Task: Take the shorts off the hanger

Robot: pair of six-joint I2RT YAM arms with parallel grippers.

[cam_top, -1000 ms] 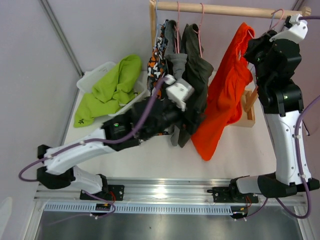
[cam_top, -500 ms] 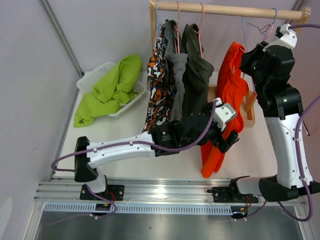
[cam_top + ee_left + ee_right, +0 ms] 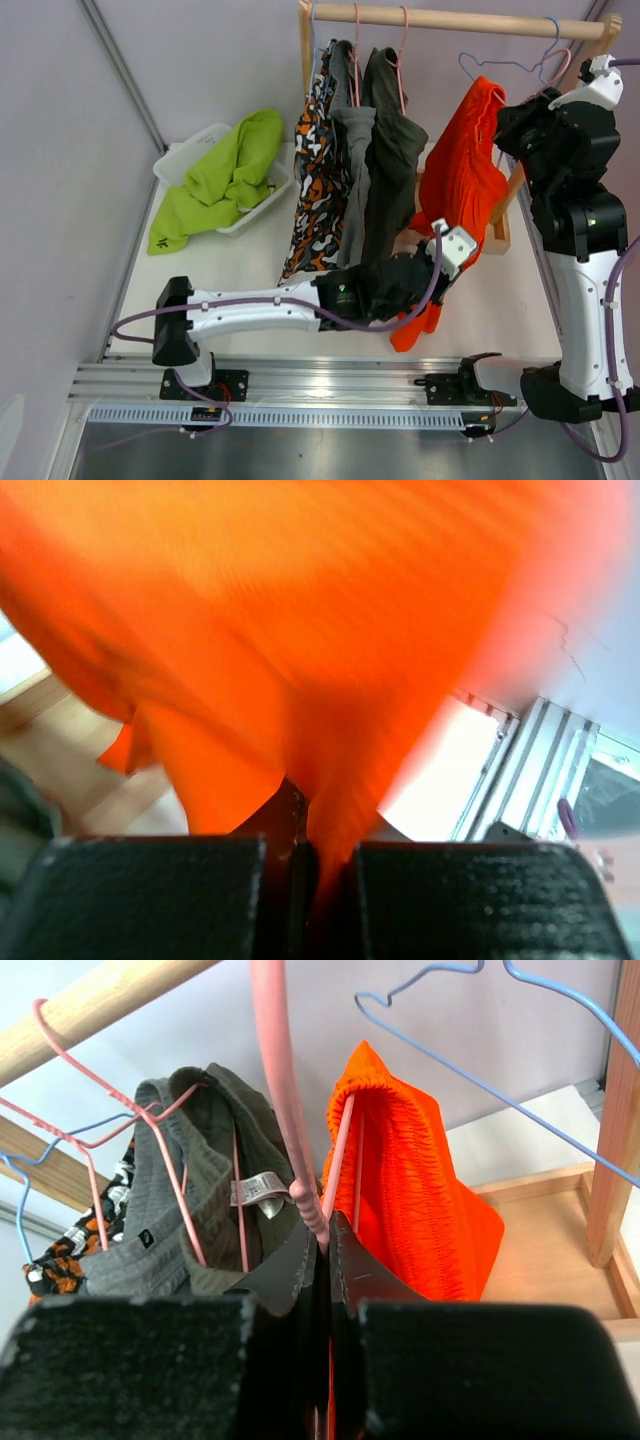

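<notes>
The bright orange shorts (image 3: 468,170) hang from a pink hanger (image 3: 285,1110) at the right end of the wooden rod (image 3: 450,18). My right gripper (image 3: 326,1232) is shut on that hanger's neck, just beside the waistband (image 3: 400,1170); in the top view it (image 3: 508,112) sits against the shorts' top. My left gripper (image 3: 438,288) is shut on the orange shorts above the lower hem, with fabric pinched between its pads (image 3: 430,900). Camouflage shorts (image 3: 318,170) and two dark grey shorts (image 3: 392,150) hang further left. The lime green shorts (image 3: 228,170) lie in a white bin.
An empty blue wire hanger (image 3: 505,65) hangs on the rod beside the orange shorts. The rack's wooden base (image 3: 498,225) stands on the table behind them. The white bin (image 3: 185,150) sits at the back left.
My left arm swung right from the grey shorts to the orange shorts and shut on them above their lower edge. The right arm, holding the hanger, dipped and rose again.
</notes>
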